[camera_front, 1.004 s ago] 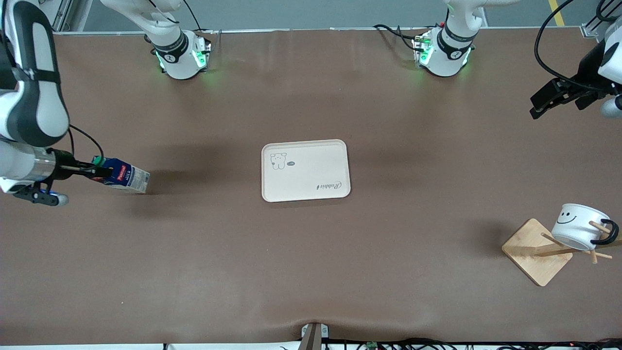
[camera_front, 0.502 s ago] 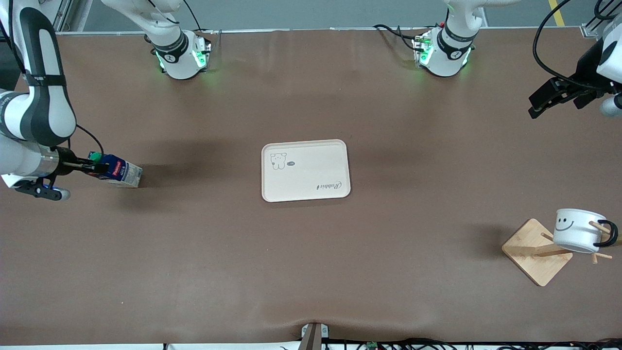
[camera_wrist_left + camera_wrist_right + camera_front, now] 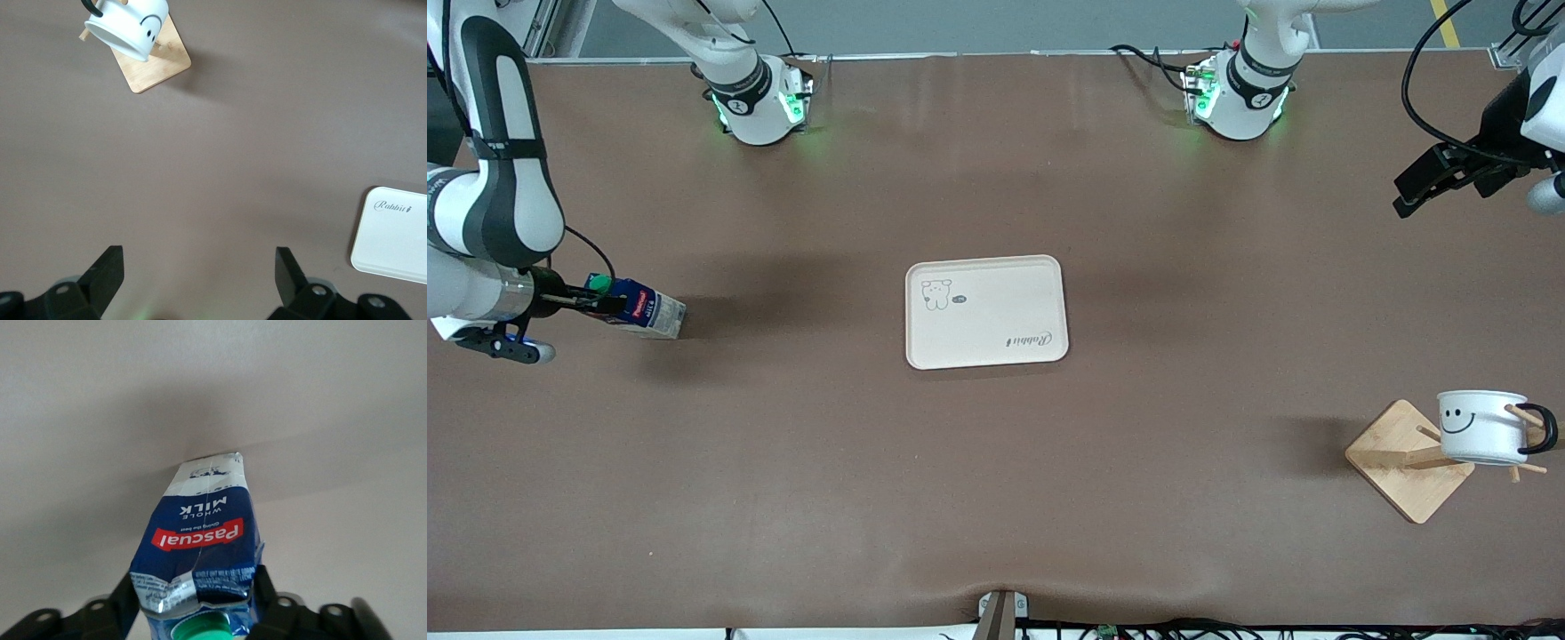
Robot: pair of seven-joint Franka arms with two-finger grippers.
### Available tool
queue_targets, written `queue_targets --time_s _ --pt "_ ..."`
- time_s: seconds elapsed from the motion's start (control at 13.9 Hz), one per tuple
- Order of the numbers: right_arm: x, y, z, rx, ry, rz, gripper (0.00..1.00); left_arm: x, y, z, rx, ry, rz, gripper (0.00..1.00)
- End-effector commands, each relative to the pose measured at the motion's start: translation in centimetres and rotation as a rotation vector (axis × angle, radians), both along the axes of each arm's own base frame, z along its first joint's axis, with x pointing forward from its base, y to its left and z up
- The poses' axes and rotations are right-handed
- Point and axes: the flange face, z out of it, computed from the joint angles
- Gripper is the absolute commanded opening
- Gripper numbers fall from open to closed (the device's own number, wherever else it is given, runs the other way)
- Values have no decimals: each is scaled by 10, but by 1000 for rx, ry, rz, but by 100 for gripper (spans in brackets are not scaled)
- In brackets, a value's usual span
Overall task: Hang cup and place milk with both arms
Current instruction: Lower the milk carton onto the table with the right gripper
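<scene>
Lowered since a second ago, the milk (image 3: 643,313) now stands tilted at the table's right-arm end, nine o'clock of the tray (image 3: 986,311), right gripper (image 3: 609,306) clamped near its cap. Released tilted, it could topple. Readable: "Pascual WHOLE MILK"; tray says "Rabbit". The cup (image 3: 1483,426) hangs on the rack (image 3: 1409,459), four o'clock; left gripper (image 3: 1430,180) hovers spread, empty.

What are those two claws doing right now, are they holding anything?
Right gripper: shut on the milk carton, at the right arm's end of the table.
Left gripper: open and empty, up over bare table; the mug hangs on the wooden rack.
</scene>
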Motion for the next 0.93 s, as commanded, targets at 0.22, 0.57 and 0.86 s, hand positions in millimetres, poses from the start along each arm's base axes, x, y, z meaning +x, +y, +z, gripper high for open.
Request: queue_targets --time_s 0.22,0.57,0.86 --pt "-6 5 -21 21 102 48 100 -4 -1 4 -7 -9 -2 100" --pt "55 14 64 -18 -73 91 100 -4 1 4 -8 -5 -11 100" --pt "73 23 125 4 -49 91 100 -4 1 4 -8 -5 -14 100"
